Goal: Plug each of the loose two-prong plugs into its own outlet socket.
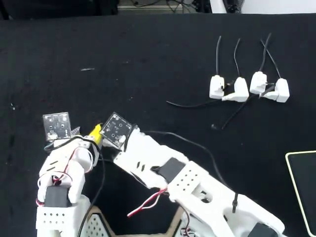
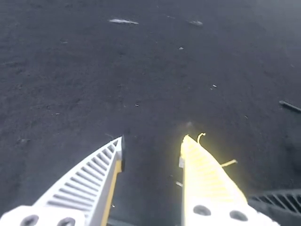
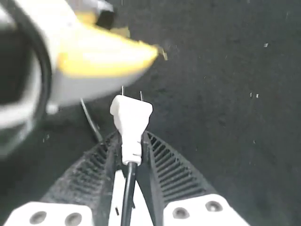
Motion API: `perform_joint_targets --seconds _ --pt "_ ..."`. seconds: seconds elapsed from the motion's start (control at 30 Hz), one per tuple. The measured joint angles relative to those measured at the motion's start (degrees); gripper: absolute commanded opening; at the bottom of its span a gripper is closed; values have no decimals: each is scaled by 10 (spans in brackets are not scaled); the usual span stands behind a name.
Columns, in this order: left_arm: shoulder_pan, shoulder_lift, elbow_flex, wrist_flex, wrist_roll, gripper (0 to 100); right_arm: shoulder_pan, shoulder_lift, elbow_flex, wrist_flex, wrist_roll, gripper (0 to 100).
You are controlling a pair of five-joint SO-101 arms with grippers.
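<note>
While the right end effector (image 3: 130,139) clamps the plug (image 3: 130,111), the left end effector (image 2: 153,141) gapes; keep prongs level, insert squarely.

A matte black counter (image 1: 148,59) stretches wide; cables (image 1: 170,5) lie beyond its far edge, a pale-rimmed dark panel (image 1: 302,187) at near right.

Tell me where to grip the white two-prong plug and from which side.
Grip the plug by its narrow rear neck, coming from the cable end, as the right claw has it: its prongs point ahead and stay bare.
</note>
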Motion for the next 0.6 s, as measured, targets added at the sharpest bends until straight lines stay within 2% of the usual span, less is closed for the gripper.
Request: perform_joint_targets --seconds 0.13,0.6 --pt "14 -4 18 -25 -18 205 -11 0 2 -18 -53 10" --pt "16 -4 18 -30 -21 205 -17 0 2 -21 -111 10"
